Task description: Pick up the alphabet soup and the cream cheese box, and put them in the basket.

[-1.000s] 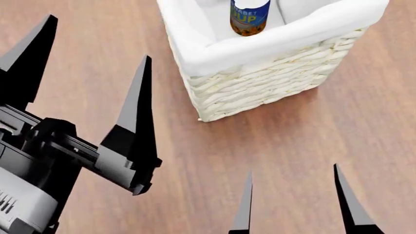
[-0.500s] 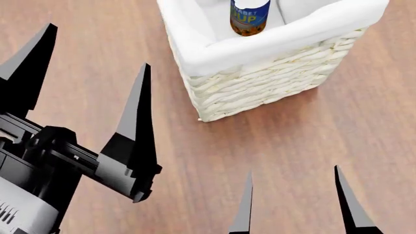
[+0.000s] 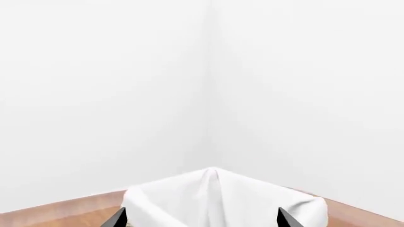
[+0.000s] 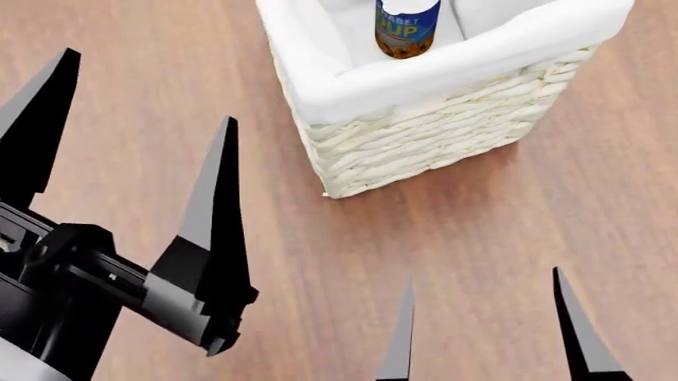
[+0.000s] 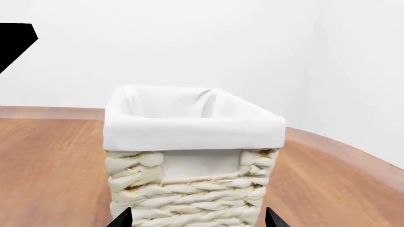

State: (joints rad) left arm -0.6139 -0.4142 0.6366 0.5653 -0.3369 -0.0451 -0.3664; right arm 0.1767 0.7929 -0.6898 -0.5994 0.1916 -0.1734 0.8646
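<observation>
The basket (image 4: 424, 135), cream wicker with a white liner, stands at the top of the head view. The alphabet soup (image 4: 407, 28) stands upright inside it, its blue label with yellow lettering showing. The cream cheese box is out of view. My left gripper (image 4: 148, 87) hangs open and empty to the left of the basket, short of it. My right gripper (image 4: 482, 278) is open and empty in front of the basket. The left wrist view shows the basket's liner (image 3: 177, 198) between the left gripper (image 3: 200, 218) tips. The right wrist view faces the basket's wall (image 5: 189, 189) beyond the right gripper (image 5: 197, 218).
Brown wooden floor (image 4: 509, 222) surrounds the basket. White walls meeting in a corner (image 3: 211, 85) stand behind it. A black finger of the left gripper (image 5: 16, 40) cuts into the edge of the right wrist view.
The left gripper has drawn back a little from the basket, still open. The right gripper, the basket and the can have hardly moved.
</observation>
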